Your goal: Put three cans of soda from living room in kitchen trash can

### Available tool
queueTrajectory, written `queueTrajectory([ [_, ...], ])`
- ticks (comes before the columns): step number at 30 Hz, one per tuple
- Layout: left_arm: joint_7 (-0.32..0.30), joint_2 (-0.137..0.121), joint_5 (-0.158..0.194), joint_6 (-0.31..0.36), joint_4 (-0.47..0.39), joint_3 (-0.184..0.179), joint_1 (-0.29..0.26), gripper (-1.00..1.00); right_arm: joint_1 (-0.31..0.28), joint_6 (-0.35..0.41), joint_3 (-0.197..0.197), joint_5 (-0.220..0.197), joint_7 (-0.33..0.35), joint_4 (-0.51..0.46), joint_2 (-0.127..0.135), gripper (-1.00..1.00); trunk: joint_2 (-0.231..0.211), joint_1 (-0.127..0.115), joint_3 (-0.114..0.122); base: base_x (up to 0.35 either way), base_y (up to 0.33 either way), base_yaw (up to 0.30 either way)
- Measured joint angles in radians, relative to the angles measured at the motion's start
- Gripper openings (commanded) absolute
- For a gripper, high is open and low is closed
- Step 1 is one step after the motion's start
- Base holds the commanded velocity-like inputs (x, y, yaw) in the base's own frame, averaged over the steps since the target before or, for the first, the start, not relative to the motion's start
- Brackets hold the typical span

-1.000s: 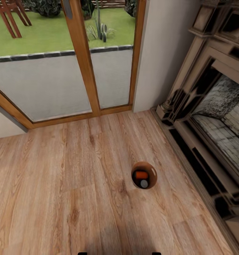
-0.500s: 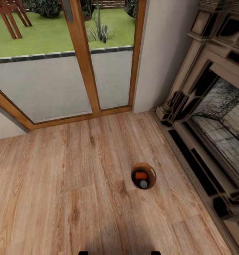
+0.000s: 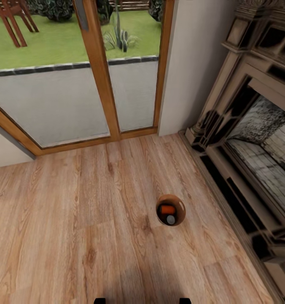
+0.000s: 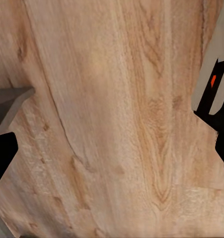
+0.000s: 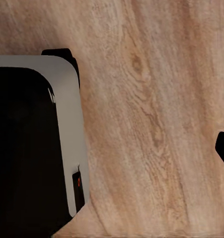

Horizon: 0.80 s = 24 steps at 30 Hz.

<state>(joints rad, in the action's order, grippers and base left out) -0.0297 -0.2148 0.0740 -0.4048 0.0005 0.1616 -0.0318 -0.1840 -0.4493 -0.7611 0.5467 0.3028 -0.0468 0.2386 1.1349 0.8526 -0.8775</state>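
The view has shifted slightly; trash can (image 3: 171,210) stands beside fireplace (image 3: 248,139), finger state indiscernible.

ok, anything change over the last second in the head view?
Only the camera: the whole picture slid slightly, so the bin sits a touch lower in frame. Nothing was taken or let go. The bin stands on the floor by the fireplace, an orange can and a grey can top inside.
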Motion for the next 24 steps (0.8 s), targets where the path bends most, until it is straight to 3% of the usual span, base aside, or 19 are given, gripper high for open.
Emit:
queueTrajectory([
  [6, -0.033, 0.001, 0.0, -0.014, 0.0, -0.004, 0.0, 1.0, 0.036, 0.0, 0.0, -0.002, -0.009, 0.047, -0.001, 1.0, -0.042, -0.023, 0.019, 0.0, 0.0, 0.0],
  [8, -0.054, 0.001, 0.0, -0.025, 0.0, -0.006, 0.0, 1.0, 0.053, 0.003, 0.0, 0.0, -0.076, 0.058, -0.004, 1.0, -0.056, -0.031, 0.025, 0.0, 0.0, 0.0],
  [12, -0.075, 0.001, 0.0, -0.052, 0.0, -0.007, 0.0, 1.0, 0.077, 0.005, 0.0, 0.001, -0.109, 0.07, -0.003, 1.0, -0.084, -0.046, 0.038, 0.0, 0.0, 0.0],
  [24, -0.164, 0.002, 0.006, -0.094, 0.001, -0.003, 0.0, 1.0, 0.162, 0.006, 0.0, 0.001, -0.138, 0.081, -0.003, 1.0, -0.168, -0.092, 0.075, 0.0, 0.0, 0.0],
])
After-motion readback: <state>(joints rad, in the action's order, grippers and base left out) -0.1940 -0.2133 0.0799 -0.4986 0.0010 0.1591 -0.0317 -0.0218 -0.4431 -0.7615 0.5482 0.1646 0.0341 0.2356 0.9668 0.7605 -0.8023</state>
